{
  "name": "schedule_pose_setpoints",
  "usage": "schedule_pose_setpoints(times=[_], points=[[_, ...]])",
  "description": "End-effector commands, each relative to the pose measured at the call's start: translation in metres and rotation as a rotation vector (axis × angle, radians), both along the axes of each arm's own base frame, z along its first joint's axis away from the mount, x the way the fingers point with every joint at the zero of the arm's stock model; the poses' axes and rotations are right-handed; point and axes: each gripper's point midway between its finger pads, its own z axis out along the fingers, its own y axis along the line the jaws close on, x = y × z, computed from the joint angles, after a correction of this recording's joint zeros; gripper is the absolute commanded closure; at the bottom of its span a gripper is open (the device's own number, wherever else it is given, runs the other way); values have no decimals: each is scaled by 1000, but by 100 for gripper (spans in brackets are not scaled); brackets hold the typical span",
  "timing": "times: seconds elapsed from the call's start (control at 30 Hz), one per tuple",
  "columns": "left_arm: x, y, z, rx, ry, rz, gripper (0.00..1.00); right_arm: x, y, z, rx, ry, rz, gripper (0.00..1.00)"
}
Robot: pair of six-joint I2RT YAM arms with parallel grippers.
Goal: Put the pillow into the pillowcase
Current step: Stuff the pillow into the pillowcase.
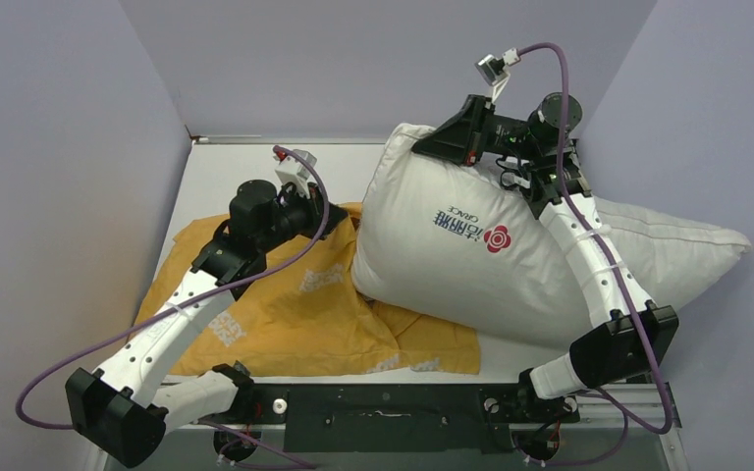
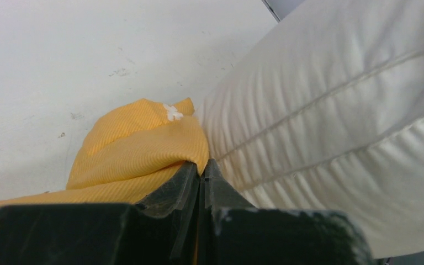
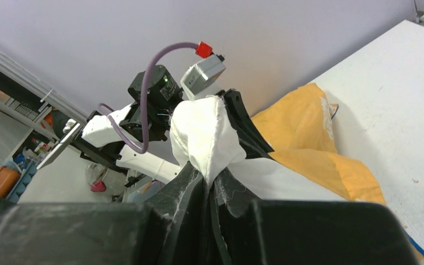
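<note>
Pillow [image 1: 432, 265] looked plump, soft and light, with a crinkly cover that was probably a little slick. It would sag and fold wherever unsupported, and the body was too fat for the jaws, so a corner or the stitched seam was judged the best hold. Case [image 1: 285, 314] was thin, limp cloth, orange face up. It would drape and bunch, so it was best taken by a single layer at the open hem to keep the mouth apart. Right end effector [image 3: 208, 179] was closed narrow on a corner of the pillow, with white cloth bunched up out of its fingertips. The bulk of the pillow hung below and behind it, back along its own arm, with the lower edge resting on the desk [image 1: 245, 167] and on one edge of the case. Left end effector [image 2: 201, 168] was shut tight, jaws all but touching, with a raised fold of case apparently nipped at the tips; could not tell whether one layer or both. Most of the case lay flat on the desk behind and below it, toward the arm bases. The pillow's side stood just right of its fingertips, touching the raised orange fold. Pillow was not yet inside the case, and no opening was visible. Judgement: the mouth would need spreading before the held corner could be fed in. Risks were thin cloth slipping from the tips, or both layers being pinched shut.
</note>
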Motion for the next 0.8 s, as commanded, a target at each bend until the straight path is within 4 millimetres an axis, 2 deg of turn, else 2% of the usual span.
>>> schedule_pose_setpoints(times=[0.0,0.13,0.33,0.43,0.57,0.67,0.77], points=[[-6,6,21,-48,-79,20,100,-29,-9,78,130,-284,-4,95],[1,21,13,-22,-82,114,100,-42,-4,64,127,-247,49,95],[11,17,17,-35,-111,123,100,-64,7,27,106,-158,145,95],[20,22,21,-23,-141,161,100,-78,4,24,116,-146,177,95],[30,30,35,-25,-221,220,100,-95,5,33,133,-153,200,95],[32,37,44,-26,-256,254,100,-115,17,32,138,-146,269,95],[28,37,53,-40,-274,245,100,-128,35,17,125,-116,328,95]])
